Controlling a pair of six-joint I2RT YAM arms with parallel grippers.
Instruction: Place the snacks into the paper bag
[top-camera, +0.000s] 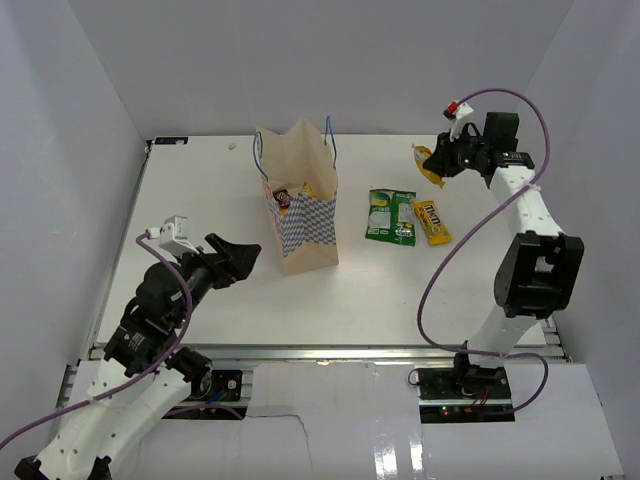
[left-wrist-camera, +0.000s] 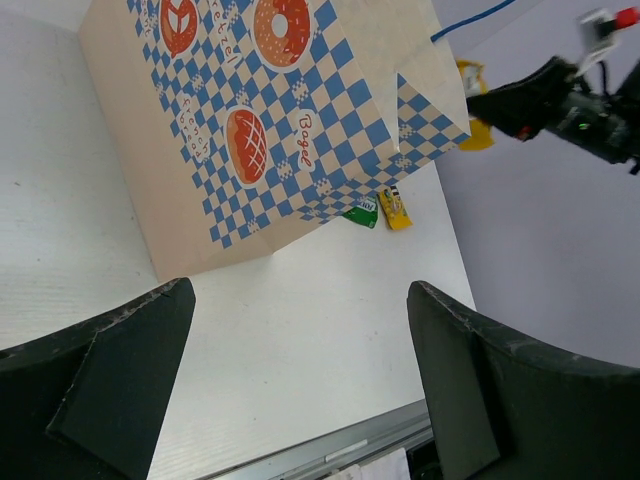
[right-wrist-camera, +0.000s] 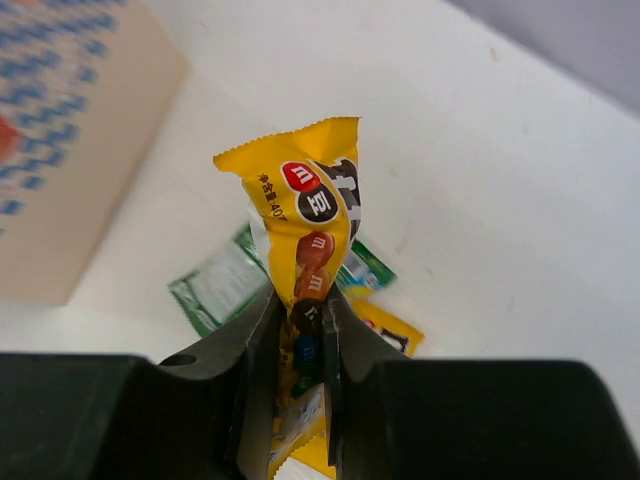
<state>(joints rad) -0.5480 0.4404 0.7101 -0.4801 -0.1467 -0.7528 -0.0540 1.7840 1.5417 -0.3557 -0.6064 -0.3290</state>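
Yellow packet (right-wrist-camera: 310, 210) clamped in raised right tool (right-wrist-camera: 300, 305) | left tool (left-wrist-camera: 298, 295) apart, facing paper bag (left-wrist-camera: 250, 130)

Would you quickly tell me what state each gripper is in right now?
Left gripper: open, holding nothing.
Right gripper: closed on a yellow candy packet.

- The paper bag (top-camera: 305, 215) stands mid-table, with a snack (top-camera: 284, 196) inside it.
- A pouch (top-camera: 390, 216) and a bar (top-camera: 432, 222) lie side by side to its right.
- Behind them, a packet (top-camera: 426, 162) sits between the fingers of the right gripper (right-wrist-camera: 300, 340).
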